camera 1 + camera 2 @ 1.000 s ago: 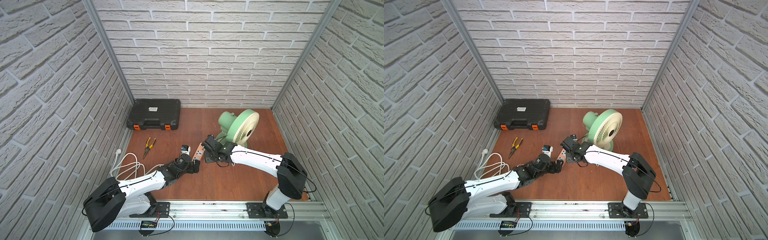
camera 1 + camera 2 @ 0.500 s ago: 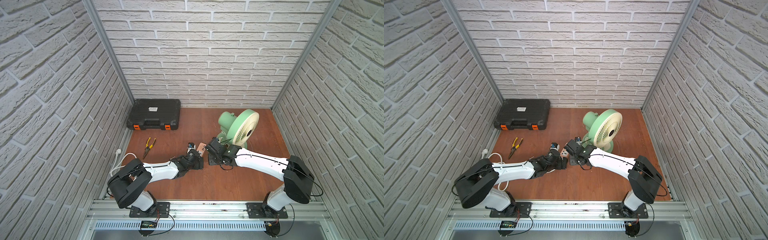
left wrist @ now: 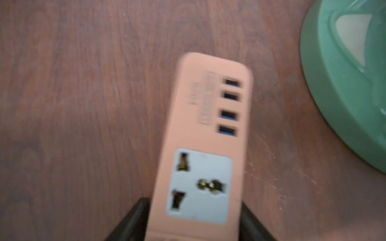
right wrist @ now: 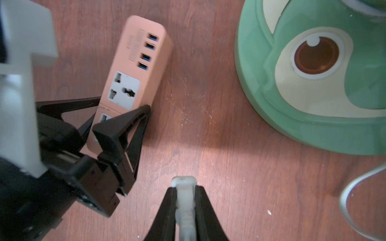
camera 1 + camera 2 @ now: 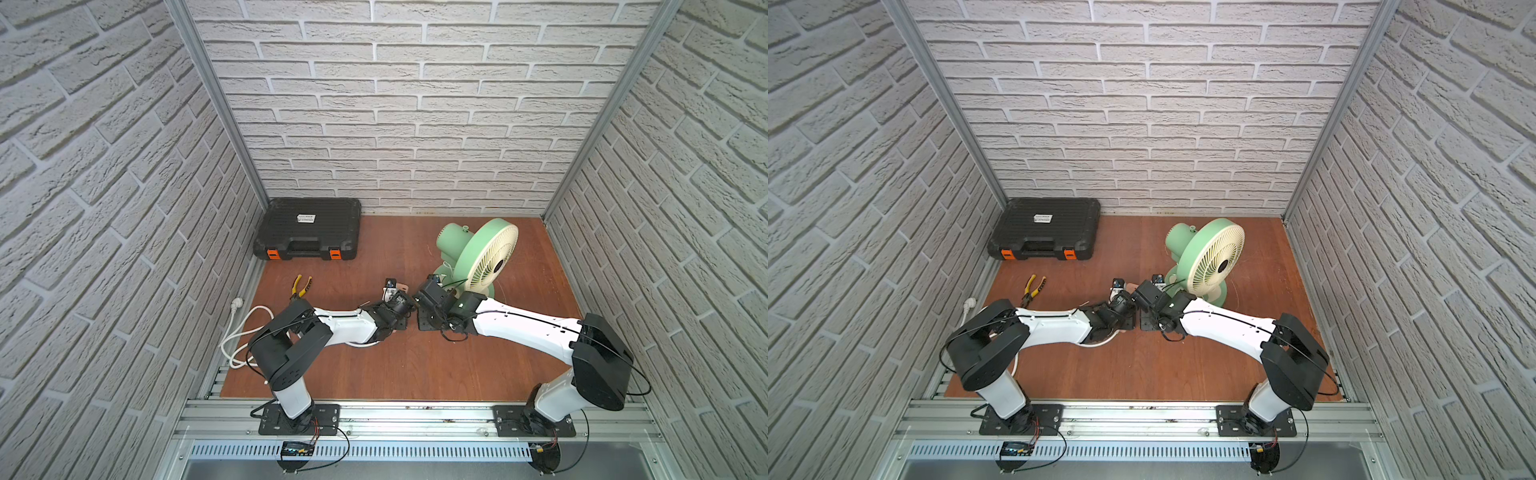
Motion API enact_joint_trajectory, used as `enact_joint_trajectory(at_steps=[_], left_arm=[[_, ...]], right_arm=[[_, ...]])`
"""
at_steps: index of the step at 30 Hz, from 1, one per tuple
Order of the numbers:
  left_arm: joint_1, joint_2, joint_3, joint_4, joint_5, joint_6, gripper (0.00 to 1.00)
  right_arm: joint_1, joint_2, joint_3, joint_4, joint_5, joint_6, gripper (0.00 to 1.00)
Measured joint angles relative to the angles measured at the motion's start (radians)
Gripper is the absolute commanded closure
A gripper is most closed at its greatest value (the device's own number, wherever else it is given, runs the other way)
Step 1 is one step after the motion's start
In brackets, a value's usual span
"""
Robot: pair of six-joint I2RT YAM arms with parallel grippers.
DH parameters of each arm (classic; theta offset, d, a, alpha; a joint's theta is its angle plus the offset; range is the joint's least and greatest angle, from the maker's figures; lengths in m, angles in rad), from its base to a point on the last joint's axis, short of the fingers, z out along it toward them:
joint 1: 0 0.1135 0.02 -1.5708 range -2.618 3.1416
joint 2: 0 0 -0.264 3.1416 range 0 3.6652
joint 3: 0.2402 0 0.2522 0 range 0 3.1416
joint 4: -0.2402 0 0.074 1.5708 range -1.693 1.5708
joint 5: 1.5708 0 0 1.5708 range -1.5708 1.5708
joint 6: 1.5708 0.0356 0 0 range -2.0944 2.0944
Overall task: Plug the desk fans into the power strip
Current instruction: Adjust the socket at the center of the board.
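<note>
The peach-orange power strip (image 3: pixel 204 125) lies flat on the wooden floor, sockets and USB ports facing up, just left of the desk fan's green base (image 4: pixel 313 83). My left gripper (image 3: pixel 194 203) is shut on the strip's cable end, one black finger pressed against each long side; the right wrist view shows the same grip on the strip (image 4: pixel 133 68). My right gripper (image 4: pixel 185 188) is shut on the fan's small white plug (image 4: pixel 183 181), hovering over bare floor beside the strip. The mint-green desk fan (image 5: pixel 486 257) stands upright at the back right. In both top views the two wrists meet mid-floor.
A black toolcase (image 5: pixel 307 232) sits in the back left corner. Yellow-handled pliers (image 5: pixel 300 286) lie in front of it. The strip's thick white cable (image 5: pixel 241 332) coils by the left wall. The fan's thin cord (image 4: pixel 351 198) loops near my right wrist. Brick walls enclose three sides.
My left gripper moved forward over the power strip and its jaws closed from wide open onto the strip's sides. My right gripper shifted slightly, still holding the plug.
</note>
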Motion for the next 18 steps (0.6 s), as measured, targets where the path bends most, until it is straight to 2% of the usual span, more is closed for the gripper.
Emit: enact_joint_trajectory(at_steps=[6, 7, 12, 18], left_arm=[[-0.005, 0.000, 0.022, -0.092, -0.062, -0.055, 0.96], [-0.006, -0.005, 0.023, -0.113, -0.073, -0.076, 1.00], [-0.006, -0.071, -0.001, -0.218, -0.098, -0.224, 1.00], [-0.016, -0.152, -0.095, -0.199, -0.079, -0.412, 1.00]], right_arm=[[0.001, -0.018, -0.006, 0.004, 0.001, 0.004, 0.97], [0.002, -0.018, -0.006, 0.004, 0.001, 0.005, 0.97], [0.014, -0.018, -0.010, 0.019, 0.000, 0.005, 0.97], [0.040, -0.011, -0.011, 0.056, -0.003, 0.005, 0.97]])
